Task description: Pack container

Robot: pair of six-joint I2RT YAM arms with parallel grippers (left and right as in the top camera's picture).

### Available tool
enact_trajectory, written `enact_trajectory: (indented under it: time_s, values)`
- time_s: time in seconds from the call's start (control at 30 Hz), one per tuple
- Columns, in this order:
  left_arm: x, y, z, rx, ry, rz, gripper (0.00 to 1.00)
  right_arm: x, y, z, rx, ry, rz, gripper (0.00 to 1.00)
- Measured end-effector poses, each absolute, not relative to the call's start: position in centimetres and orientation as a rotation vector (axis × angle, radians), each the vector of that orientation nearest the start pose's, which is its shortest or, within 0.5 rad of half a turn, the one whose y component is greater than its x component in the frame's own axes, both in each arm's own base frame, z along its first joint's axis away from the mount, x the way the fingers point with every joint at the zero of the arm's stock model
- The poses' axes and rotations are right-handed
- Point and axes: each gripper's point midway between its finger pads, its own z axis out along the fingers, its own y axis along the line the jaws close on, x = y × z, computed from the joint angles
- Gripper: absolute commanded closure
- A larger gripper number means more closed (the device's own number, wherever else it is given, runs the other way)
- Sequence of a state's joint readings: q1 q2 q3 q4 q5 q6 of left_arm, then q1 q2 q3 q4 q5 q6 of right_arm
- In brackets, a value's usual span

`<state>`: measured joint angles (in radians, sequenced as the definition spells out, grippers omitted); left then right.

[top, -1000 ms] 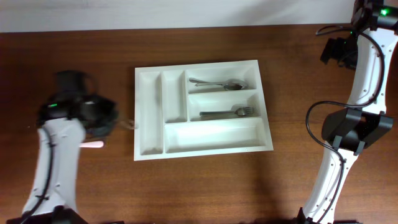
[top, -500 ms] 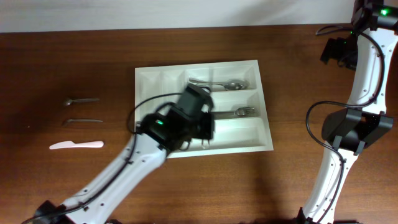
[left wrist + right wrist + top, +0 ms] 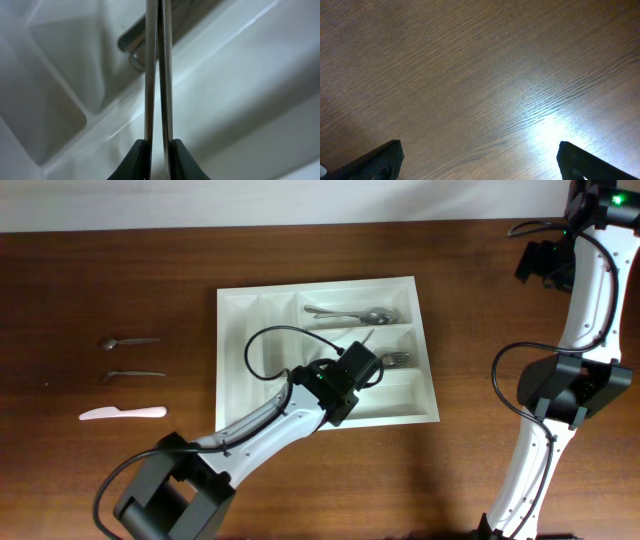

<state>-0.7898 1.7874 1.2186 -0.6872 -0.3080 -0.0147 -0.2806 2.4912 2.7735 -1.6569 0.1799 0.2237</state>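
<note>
White container point(image 3: 240, 355) with spoon point(image 3: 352, 313), fork point(image 3: 396, 360)

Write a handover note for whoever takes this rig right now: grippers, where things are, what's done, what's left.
Left gripper: shut on a thin metal utensil, above the container beside the fork.
Right gripper: open, empty, over the table.
Done: spoon in the top-right compartment of the overhead view, fork in the one below.
Left: place the held utensil, then fetch the small spoon, the second metal piece and the white knife from the table on the left arm's side.
</note>
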Motion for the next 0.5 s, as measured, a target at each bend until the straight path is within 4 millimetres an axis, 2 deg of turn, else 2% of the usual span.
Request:
enact_trajectory:
  time_s: [0.23, 0.5]
  values:
    - [31.24, -23.81, 6.43, 1.221, 2.446, 0.294, 0.90, 46.81, -16.69, 16.07, 0.759, 2.839, -0.273, 0.01]
    - [31.20, -23.75, 6.41, 1.363, 2.384, 0.328, 0.89, 46.81, -16.71, 16.08, 0.759, 2.839, -0.273, 0.01]
